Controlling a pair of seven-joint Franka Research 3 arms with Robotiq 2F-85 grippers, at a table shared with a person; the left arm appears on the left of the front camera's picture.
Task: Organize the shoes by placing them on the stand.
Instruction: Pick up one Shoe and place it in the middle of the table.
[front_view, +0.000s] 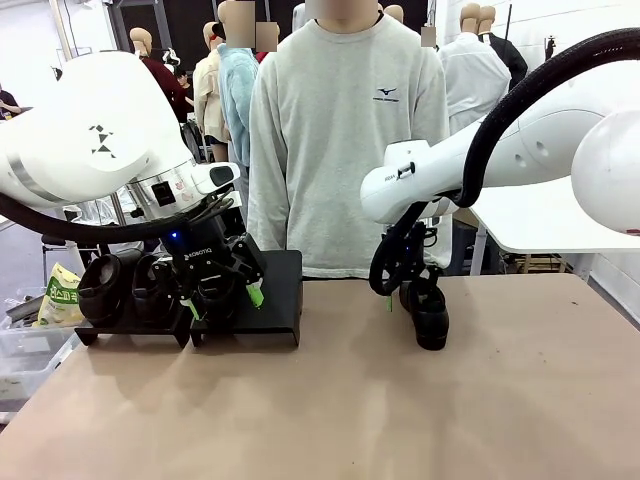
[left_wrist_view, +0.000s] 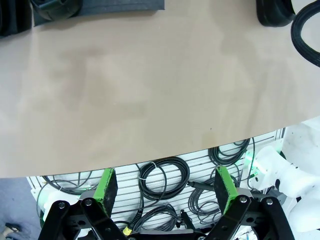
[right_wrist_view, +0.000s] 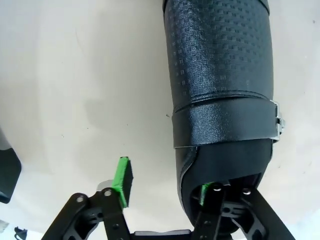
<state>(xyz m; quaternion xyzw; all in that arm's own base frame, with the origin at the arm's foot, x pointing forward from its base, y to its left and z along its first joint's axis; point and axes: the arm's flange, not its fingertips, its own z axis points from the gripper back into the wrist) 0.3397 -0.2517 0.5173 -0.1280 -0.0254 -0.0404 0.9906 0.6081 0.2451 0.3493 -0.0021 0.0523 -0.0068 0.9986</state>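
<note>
Two black shoes (front_view: 100, 287) (front_view: 152, 288) sit on the left part of the low black stand (front_view: 278, 300) at the table's far left. My left gripper (front_view: 225, 300) hangs open just in front of the stand, partly hiding its middle. In the left wrist view its green pads (left_wrist_view: 106, 182) stand wide apart with nothing between them. Another black shoe (front_view: 431, 318) lies on the table right of centre, with my right gripper (front_view: 410, 290) down on it. In the right wrist view one finger (right_wrist_view: 205, 192) is inside this shoe (right_wrist_view: 220, 75). The other pad (right_wrist_view: 123, 180) stands clear of its side.
A person in a grey sweatshirt (front_view: 340, 150) stands at the far edge, behind the stand and the shoe. A clear bin with a yellow packet (front_view: 60, 295) sits off the table's left. The near half of the brown tabletop (front_view: 330, 420) is bare. Coiled cables (left_wrist_view: 165, 177) hang below its near edge.
</note>
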